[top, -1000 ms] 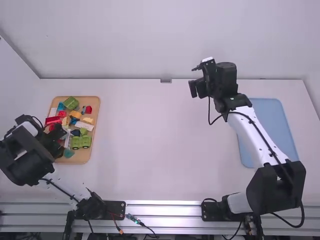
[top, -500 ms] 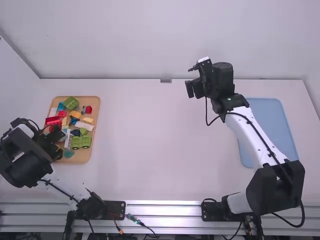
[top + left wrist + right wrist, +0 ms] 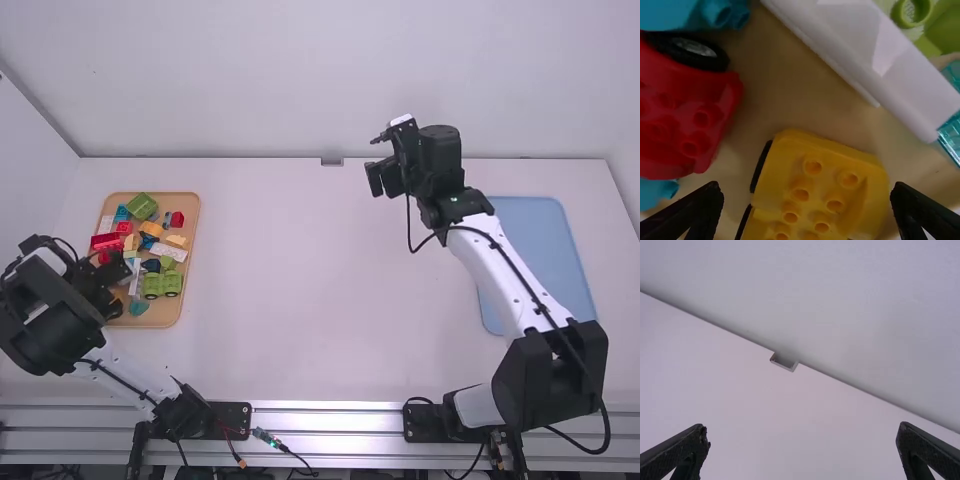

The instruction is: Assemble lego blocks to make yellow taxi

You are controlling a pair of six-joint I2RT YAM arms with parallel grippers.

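Yellow studded toy-car piece with dark wheels [image 3: 815, 190] lies on the tan wooden tray [image 3: 172, 316], at the left side of the white table [image 3: 290, 300]; left gripper [image 3: 116, 285] is down over the tray, fingers spread apart on either side of the yellow piece, nothing grasped, one fingertip well nearer to it than the other; red studded piece with a black wheel [image 3: 685, 115] lies near the yellow one, glossy blue piece [image 3: 695, 12] just beside that wheel; long white piece [image 3: 870, 55] slants across the tray, bright green piece with a round stud [image 3: 940, 25] on its far side from the yellow one, clear teal piece [image 3: 952, 137] by its end; green wheeled vehicle piece [image 3: 162, 284] and dark green block [image 3: 142, 206] also on the tray; right gripper [image 3: 383, 178] hangs over the far part of the table, right of the middle, fingers wide apart, empty; flat blue mat or tray [image 3: 545, 250] on the table's right side, partly behind the right arm; small metal bracket [image 3: 331, 161] at the table's far edge.
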